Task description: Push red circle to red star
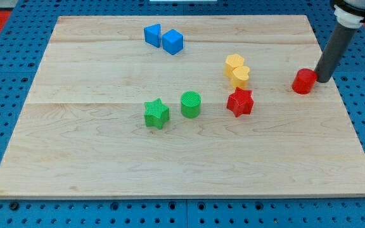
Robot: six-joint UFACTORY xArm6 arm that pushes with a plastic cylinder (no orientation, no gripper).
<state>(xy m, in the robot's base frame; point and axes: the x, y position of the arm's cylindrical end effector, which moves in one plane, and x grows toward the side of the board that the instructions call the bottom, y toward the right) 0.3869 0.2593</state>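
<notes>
1. Since my tip (322, 80), which has no jaws and grasps nothing, is touching the red plastic circle block (304, 82) near the wooden board's (106, 171) right edge, contact's sorted.
2. A steady push leftward toward the red plastic star block (240, 102) is needed, aimed slightly bottomward so the yellow blocks (237, 70) get missed.

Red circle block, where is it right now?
The red circle sits near the board's right edge in the camera view, right of the red star, with my tip at its right side.
</notes>
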